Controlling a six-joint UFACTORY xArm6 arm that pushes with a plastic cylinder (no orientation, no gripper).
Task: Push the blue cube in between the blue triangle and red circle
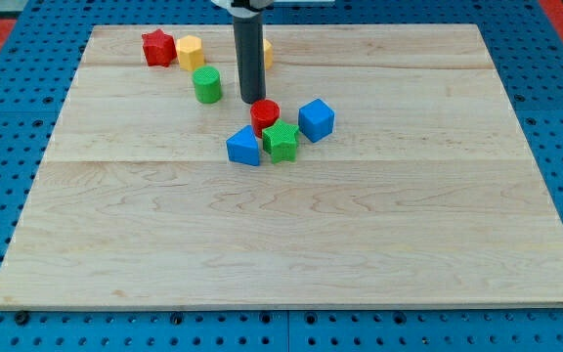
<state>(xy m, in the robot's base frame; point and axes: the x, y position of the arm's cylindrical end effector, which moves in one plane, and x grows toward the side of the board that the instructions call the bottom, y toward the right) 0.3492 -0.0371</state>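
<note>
The blue cube sits right of centre on the wooden board. The red circle stands just to its left. The blue triangle lies below and left of the red circle. A green star sits between the blue triangle and the blue cube, touching the red circle. My tip is just above and left of the red circle, close to it, and to the left of the blue cube.
A green cylinder stands left of my tip. A red star and a yellow block are at the top left. Another yellow block is mostly hidden behind the rod.
</note>
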